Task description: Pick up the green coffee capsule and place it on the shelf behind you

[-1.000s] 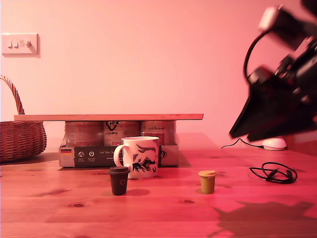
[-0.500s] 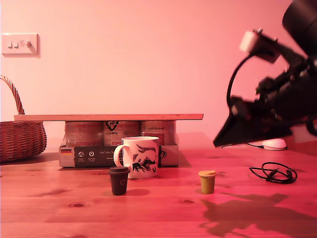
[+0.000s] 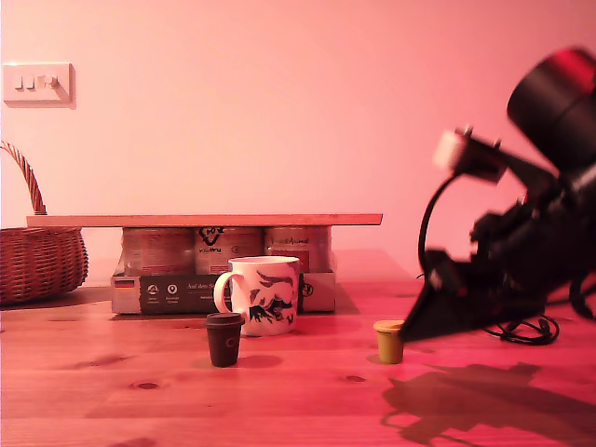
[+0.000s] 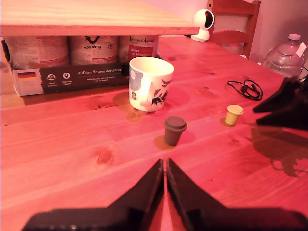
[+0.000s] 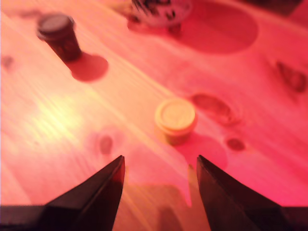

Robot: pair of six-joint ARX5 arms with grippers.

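Olive-mustard, tapered, with a wider yellowish rim: the green coffee capsule [image 3: 389, 341] stands upright on the knotty pine tabletop [image 3: 298, 400], wide rim up, narrow end down. Long axis vertical, no tilt that I can see. From the second wrist view it lies just ahead of the gap between my jaws, a little off the centre line.

My second gripper [image 5: 159, 166] is spread wide and holds nothing; in the exterior view its tips sit just beside the capsule, at that view's right, not yet around it. My first gripper [image 4: 165, 166] is pinched closed, empty, resting low and pointed at the dark brown-black capsule [image 4: 174, 130].

Risks, as I judge them:
- Capsule is small, light, standing on its narrow end. One finger arriving first would likely tip or skid it. Cause: the off-centre approach.
- Tapered wall: a grip low on the body could squeeze it upward and out. Close under the rim.
- Wrist picture is blurred, so depth to the capsule is uncertain; closing early would catch only air.
- White printed ceramic mug [image 3: 263, 294] and the dark capsule are well apart from the target; little collision risk there.
- Long pale wooden plank shelf [image 3: 205, 220] lies on cans behind the mug; the carry must clear the mug rim.
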